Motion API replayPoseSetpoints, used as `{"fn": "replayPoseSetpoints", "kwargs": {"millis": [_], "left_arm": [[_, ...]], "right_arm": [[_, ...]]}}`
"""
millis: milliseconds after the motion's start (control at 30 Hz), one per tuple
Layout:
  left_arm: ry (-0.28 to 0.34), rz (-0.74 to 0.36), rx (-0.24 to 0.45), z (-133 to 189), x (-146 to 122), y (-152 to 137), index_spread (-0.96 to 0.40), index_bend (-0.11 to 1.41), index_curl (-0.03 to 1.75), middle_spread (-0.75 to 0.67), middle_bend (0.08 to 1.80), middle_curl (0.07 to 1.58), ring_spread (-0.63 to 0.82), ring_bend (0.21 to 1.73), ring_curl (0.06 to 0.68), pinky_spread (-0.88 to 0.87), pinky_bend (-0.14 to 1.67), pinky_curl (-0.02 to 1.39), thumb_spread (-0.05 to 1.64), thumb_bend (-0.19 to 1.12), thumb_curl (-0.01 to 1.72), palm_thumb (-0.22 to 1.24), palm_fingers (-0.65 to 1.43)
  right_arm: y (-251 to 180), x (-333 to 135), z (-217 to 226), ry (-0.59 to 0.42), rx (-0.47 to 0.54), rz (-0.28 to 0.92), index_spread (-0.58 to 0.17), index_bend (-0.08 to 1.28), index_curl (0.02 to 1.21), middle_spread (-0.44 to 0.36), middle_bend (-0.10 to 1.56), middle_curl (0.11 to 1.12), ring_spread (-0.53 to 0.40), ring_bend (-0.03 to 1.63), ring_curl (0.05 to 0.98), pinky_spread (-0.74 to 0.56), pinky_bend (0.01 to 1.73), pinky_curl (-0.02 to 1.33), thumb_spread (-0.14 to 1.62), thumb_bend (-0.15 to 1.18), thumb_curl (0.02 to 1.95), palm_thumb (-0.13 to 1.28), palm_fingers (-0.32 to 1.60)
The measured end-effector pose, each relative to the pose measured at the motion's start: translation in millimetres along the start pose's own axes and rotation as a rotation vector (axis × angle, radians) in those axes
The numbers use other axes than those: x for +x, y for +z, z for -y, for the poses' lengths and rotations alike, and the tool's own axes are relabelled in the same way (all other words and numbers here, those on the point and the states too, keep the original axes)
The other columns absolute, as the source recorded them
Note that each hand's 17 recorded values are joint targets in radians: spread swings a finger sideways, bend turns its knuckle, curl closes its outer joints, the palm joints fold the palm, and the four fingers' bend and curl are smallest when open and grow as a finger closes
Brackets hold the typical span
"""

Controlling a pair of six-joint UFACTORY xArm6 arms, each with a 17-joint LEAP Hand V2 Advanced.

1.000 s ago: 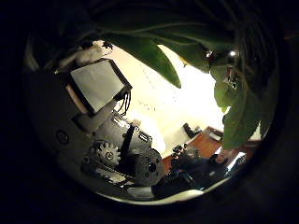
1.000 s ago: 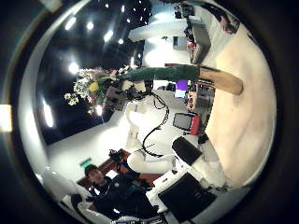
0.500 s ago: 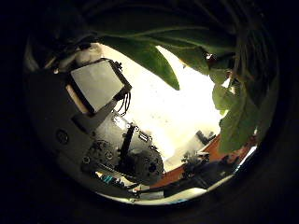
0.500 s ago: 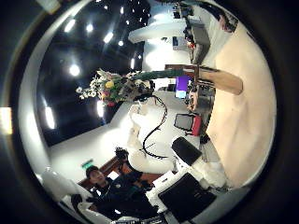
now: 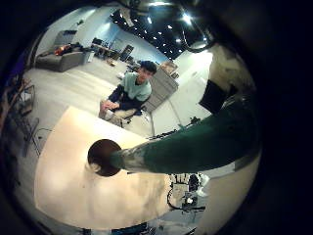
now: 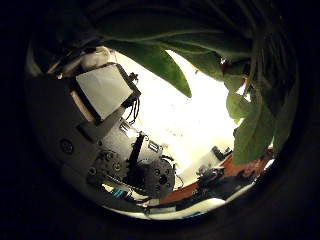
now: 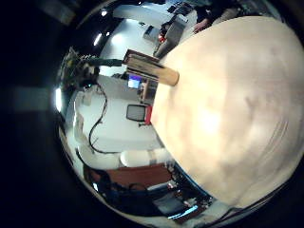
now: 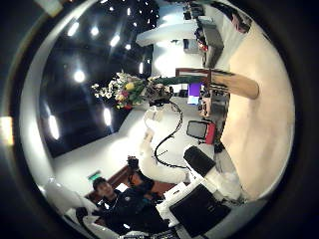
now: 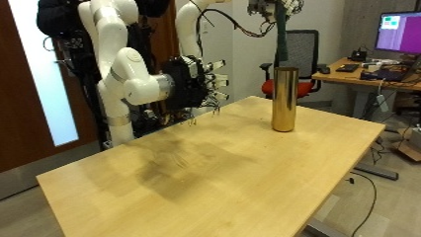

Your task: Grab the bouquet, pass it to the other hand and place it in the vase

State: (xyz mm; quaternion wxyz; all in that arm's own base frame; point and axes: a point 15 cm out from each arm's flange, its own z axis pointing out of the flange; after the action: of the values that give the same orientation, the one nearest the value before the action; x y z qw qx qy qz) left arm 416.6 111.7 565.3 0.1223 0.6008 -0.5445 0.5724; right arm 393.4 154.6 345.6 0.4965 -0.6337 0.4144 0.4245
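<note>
In the outside view my left hand (image 9: 271, 8) is shut on the bouquet's dark green wrapped stem (image 9: 282, 38) and holds it upright straight over the tall gold vase (image 9: 283, 99) on the table's far side. The stem's lower end is at the vase's mouth. The left little finger side palm view shows the stem (image 5: 196, 147) reaching the vase's dark opening (image 5: 102, 157). Leaves (image 6: 160, 62) fill the left thumb side palm view. The right thumb side palm view shows the flowers (image 8: 125, 90) and the vase (image 8: 235, 87). My right hand (image 9: 198, 84) is open, holds nothing and is away from the vase, beyond the table's far edge.
The light wooden table (image 9: 223, 173) bears only the vase. Behind it stand an office chair (image 9: 308, 49) and a desk with a monitor (image 9: 397, 32). A dark wooden door (image 9: 33, 99) is behind my right arm.
In the right thumb side palm view the flowers have moved closer to the vase, so the bouquet has come down towards its mouth. The right hand has not moved.
</note>
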Motion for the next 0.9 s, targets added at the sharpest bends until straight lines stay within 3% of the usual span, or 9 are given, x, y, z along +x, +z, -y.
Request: {"fn": "replayPoseSetpoints", "kwargs": {"millis": [267, 433, 533, 600, 633, 667, 800, 867, 900], "left_arm": [[-0.042, 0.021, -0.005, 2, -32, 9, -0.61, 0.19, 1.61, -0.49, 1.1, 0.89, -0.44, 1.35, 0.546, -0.6, 1.04, 0.67, 0.13, -0.03, 0.91, 1.1, 1.09], [-0.075, 0.039, -0.057, -4, -61, 28, -0.58, 0.17, 1.61, -0.49, 1.09, 0.88, -0.45, 1.31, 0.532, -0.63, 1.05, 0.66, 0.22, -0.05, 0.87, 0.98, 1.06], [-0.078, 0.032, -0.087, -7, -72, 35, -0.54, 0.15, 1.51, -0.49, 0.99, 0.85, -0.5, 1.1, 0.476, -0.67, 1.02, 0.62, 0.49, -0.07, 0.77, 0.74, 0.7], [-0.068, 0.027, -0.101, -8, -75, 39, -0.52, 0.15, 1.47, -0.49, 0.97, 0.84, -0.49, 1.08, 0.465, -0.66, 0.95, 0.6, 0.62, -0.07, 0.72, 0.67, 0.59], [-0.069, 0.026, -0.102, -8, -77, 39, -0.5, 0.17, 1.42, -0.47, 0.94, 0.82, -0.45, 1.05, 0.454, -0.61, 0.84, 0.57, 0.73, -0.06, 0.66, 0.61, 0.45], [-0.071, 0.02, -0.106, -8, -78, 39, -0.47, 0.21, 1.38, -0.4, 0.86, 0.81, -0.34, 0.98, 0.453, -0.4, 0.62, 0.54, 0.8, -0.06, 0.62, 0.57, 0.11], [-0.072, 0.008, -0.101, -5, -77, 34, -0.31, 0.12, 1.22, -0.11, 0.56, 0.67, -0.04, 0.87, 0.373, 0.03, 0.49, 0.44, 0.87, -0.06, 0.53, 0.49, -0.09], [-0.074, 0.003, -0.077, -1, -78, 28, -0.01, 0.05, 0.95, 0.3, 0.33, 0.51, 0.29, 0.75, 0.301, 0.37, 0.47, 0.39, 0.87, -0.06, 0.44, 0.38, -0.22], [-0.075, 0.002, -0.061, 2, -79, 23, 0.08, 0.05, 0.85, 0.38, 0.28, 0.47, 0.37, 0.71, 0.282, 0.44, 0.45, 0.37, 0.86, -0.05, 0.42, 0.36, -0.21]], "right_arm": [[1, 0, 0, 0.001, -0.003, 0.002, -0.354, 0.16, 0.23, 0.125, 0.17, 0.25, 0.173, 0.3, 0.264, 0.34, 0.41, 0.32, 0.98, -0.03, 0.43, 0.74, -0.04], [0, 1, -1, 0.0, -0.001, 0.002, -0.352, 0.16, 0.23, 0.125, 0.17, 0.26, 0.174, 0.3, 0.267, 0.35, 0.41, 0.32, 0.98, -0.03, 0.43, 0.74, -0.03], [0, 0, -1, -0.001, -0.001, 0.004, -0.352, 0.16, 0.24, 0.124, 0.17, 0.26, 0.174, 0.3, 0.266, 0.35, 0.4, 0.32, 0.98, -0.02, 0.43, 0.75, -0.03], [-1, -1, -1, -0.005, -0.001, 0.004, -0.352, 0.16, 0.24, 0.124, 0.17, 0.25, 0.174, 0.3, 0.266, 0.35, 0.4, 0.32, 0.98, -0.03, 0.43, 0.75, -0.03], [-1, -1, -1, -0.006, -0.001, 0.004, -0.351, 0.16, 0.25, 0.124, 0.17, 0.26, 0.174, 0.3, 0.267, 0.35, 0.4, 0.32, 0.97, -0.03, 0.43, 0.75, -0.02], [-1, 0, -1, -0.005, -0.002, 0.004, -0.351, 0.16, 0.25, 0.124, 0.17, 0.26, 0.173, 0.3, 0.267, 0.35, 0.4, 0.32, 0.97, -0.03, 0.43, 0.75, -0.02], [-1, -1, -1, -0.008, -0.002, 0.006, -0.351, 0.16, 0.26, 0.124, 0.17, 0.26, 0.173, 0.3, 0.267, 0.35, 0.4, 0.32, 0.98, -0.03, 0.43, 0.75, -0.02], [-1, -1, -2, -0.007, -0.002, 0.006, -0.35, 0.17, 0.26, 0.124, 0.17, 0.26, 0.173, 0.3, 0.269, 0.35, 0.39, 0.32, 0.98, -0.03, 0.43, 0.75, -0.02], [-1, -1, -2, -0.006, -0.002, 0.006, -0.351, 0.17, 0.26, 0.124, 0.17, 0.26, 0.173, 0.3, 0.269, 0.35, 0.39, 0.32, 0.98, -0.03, 0.43, 0.75, -0.02]]}}
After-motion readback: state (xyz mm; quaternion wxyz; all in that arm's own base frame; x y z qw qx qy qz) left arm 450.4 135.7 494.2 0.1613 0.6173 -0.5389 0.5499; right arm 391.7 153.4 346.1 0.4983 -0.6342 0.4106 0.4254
